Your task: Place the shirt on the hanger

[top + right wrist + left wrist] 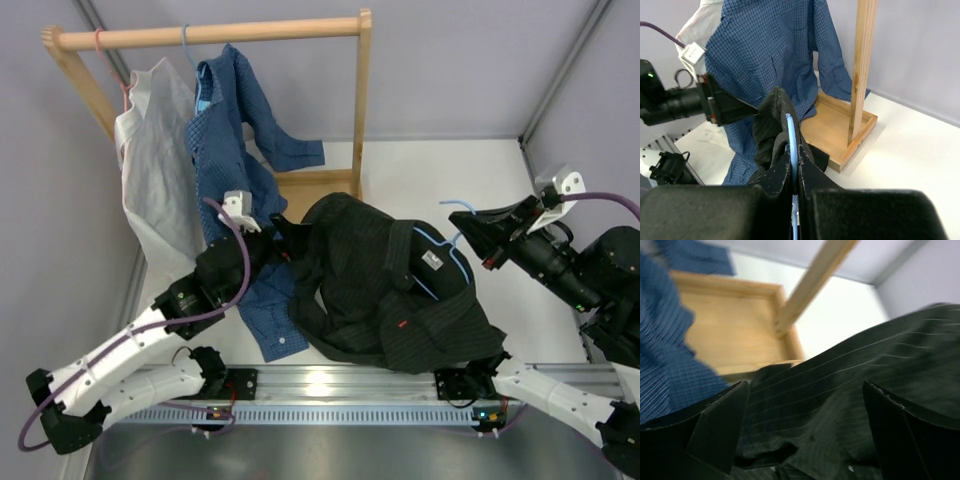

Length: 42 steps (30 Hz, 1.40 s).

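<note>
Dressing the shirt point(380, 295) over the hanger point(440, 245) looks to be the step in hand, and it seems only partly done. The black shirt lies bunched at the middle of the desk point(420, 170), with its near hem spilling toward the arm bases. The light-blue hanger sits in its upper right part, the hook poking out toward the right end effector point(478, 232). In the right wrist view, that end effector point(794, 167) is clamped on the blue rod, whose far end shows in front of the black cloth. The left end effector point(270, 235) is at the shirt's left edge, beside the hanging blue shirt point(225, 140) on the wooden rack point(210, 35). Its fingers point(720, 425) are spread wide, with pinstriped fabric between them but not pinched. Next, I judge the left end effector should close on that cloth and draw it over the bare hanger end while the right holds firm.
</note>
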Tool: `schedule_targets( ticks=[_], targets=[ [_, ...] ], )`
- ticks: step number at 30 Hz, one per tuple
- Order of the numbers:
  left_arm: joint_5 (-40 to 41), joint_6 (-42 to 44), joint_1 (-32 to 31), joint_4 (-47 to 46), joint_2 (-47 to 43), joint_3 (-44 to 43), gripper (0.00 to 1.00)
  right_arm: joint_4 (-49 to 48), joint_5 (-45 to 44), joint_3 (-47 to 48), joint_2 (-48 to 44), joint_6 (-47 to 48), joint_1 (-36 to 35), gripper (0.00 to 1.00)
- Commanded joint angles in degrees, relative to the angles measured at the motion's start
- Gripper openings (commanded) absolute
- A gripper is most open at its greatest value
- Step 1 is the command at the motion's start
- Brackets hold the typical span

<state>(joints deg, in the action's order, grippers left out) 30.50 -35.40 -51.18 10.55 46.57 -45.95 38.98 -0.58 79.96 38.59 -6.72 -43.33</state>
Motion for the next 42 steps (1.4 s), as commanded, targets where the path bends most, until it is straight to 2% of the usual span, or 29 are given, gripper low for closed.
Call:
schedule_targets(
  ticks=[1,2,4,5,7,9,14,19,21,25,31,32,37,41,42],
  targets=[
    [-12.19,7.25,0.11,-1.75,-2.54,-8.69,0.98,-1.99,-0.92,4.58,2.8,1.18,0.26,0.0],
    [-21.36,12.06,0.11,-3.15,-0.71,-10.71,0.97,-1.72,-0.39,5.02,3.5,1.18,0.26,0.0],
    [-33.34,17.44,0.11,-3.51,2.81,-18.07,0.96,-1.02,2.66,6.17,5.35,1.45,0.26,0.0],
    [-47.06,23.73,0.11,-3.17,5.09,-21.08,0.96,-0.58,3.99,6.43,5.79,1.53,0.26,0.0],
    [-58.49,28.61,0.11,1.3,12.56,-29.58,0.98,0.56,9.16,7.05,6.67,3.2,0.26,0.0],
    [-67.89,34.67,0.11,5.34,16.96,-34.09,0.98,2.5,12.17,7.22,6.94,4.52,0.26,0.0],
    [-73.91,44.08,0.11,13.35,28.39,-43.41,0.98,2.68,17.53,5.47,5.8,4.79,0.26,0.0],
    [-84.79,47.43,0.11,18.71,35.34,-45.1,0.95,3.47,20.35,5.2,5.36,5.84,0.26,0.0],
    [-87.53,48.05,0.2,18.81,36.22,-44.05,0.94,3.64,21.49,5.2,5.27,6.19,0.26,0.0],
    [-93.6,48.67,0.2,18.81,38.16,-43.52,0.84,3.82,25.01,4.41,4.92,6.19,0.26,0.0],
    [-94.4,47.7,0.2,18.81,38.86,-43.17,0.81,3.91,24.93,2.74,4.04,8.3,0.26,0.0],
    [-94.05,47.79,0.2,18.81,38.69,-42.91,0.58,3.82,24.92,2.39,3.95,8.3,0.26,0.0],
    [-91.32,47.79,0.2,18.81,37.63,-41.94,0.51,3.82,25.36,2.04,3.6,8.48,0.26,0.0],
    [-90.88,47.97,0.2,18.81,37.63,-41.76,0.0,3.56,26.15,2.13,3.69,8.13,0.35,0.0],
    [-90.97,48.31,0.2,18.81,37.63,-41.67,0.0,3.56,26.24,2.13,3.69,8.04,0.18,0.0]
  ],
)
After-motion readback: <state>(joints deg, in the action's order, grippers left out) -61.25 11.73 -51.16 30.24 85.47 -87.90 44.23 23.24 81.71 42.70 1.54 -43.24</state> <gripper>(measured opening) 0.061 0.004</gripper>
